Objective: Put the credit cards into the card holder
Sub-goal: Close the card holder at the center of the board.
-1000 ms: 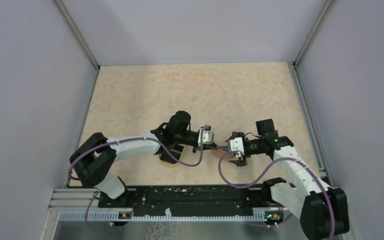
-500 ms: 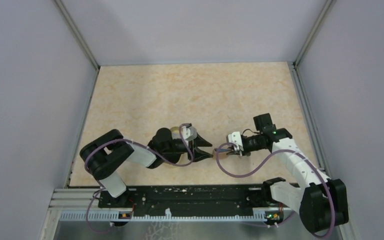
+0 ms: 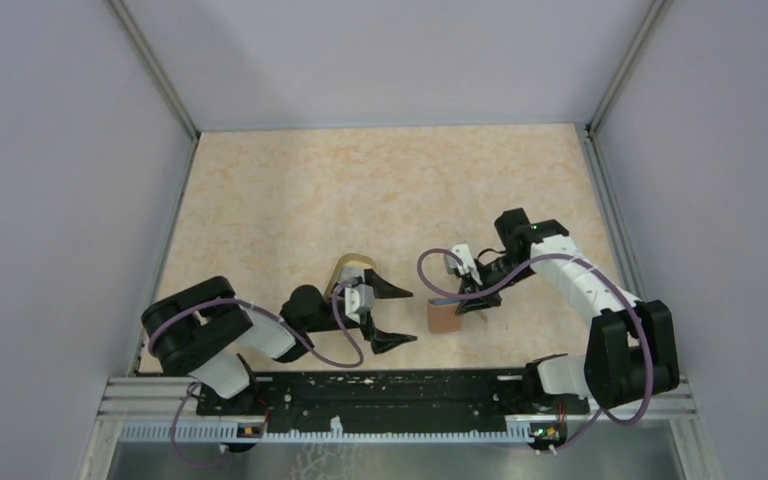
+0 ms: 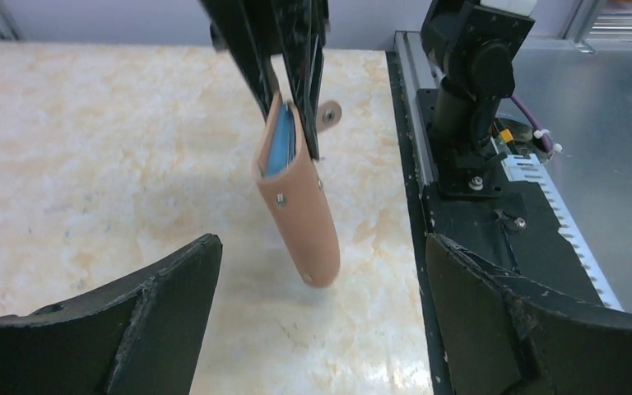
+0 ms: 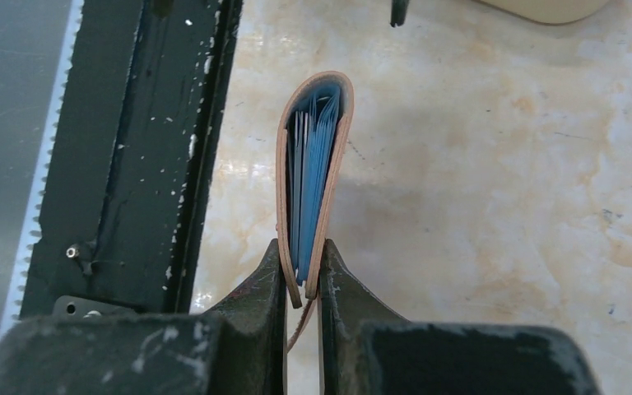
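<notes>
So the right pincer (image 5: 303,284) is clamped tight on the card holder (image 5: 313,164), pinching it by one end with both fingers (image 5: 267,288) pressed flat against the leather sides. The holder sticks straight out from the pincer, and in the right wrist view you look right into its open edge: reddish-tan outside, light blue inside, with a bunch of thin pale layers packed in there. Honestly I can't tell if any of those edges are the credit cards, they're too thin and all look bluish.

From the left wrist view the holder (image 4: 296,197) hangs tilted from the right pincer, blue edge showing on its upper left side, the little round tab (image 4: 327,111) poking out to the right near the top. Its lower end is up in the air, clear of the table (image 4: 90,164).

The left pincer (image 3: 410,316) is spread wide with nothing in it and points at the holder from just beside it, clearly apart. In the top view the holder (image 3: 445,318) sits between the two pincers, near the black base rail (image 3: 390,390). A tan-rimmed oval dish (image 3: 348,265) peeks out from behind the left arm.
</notes>
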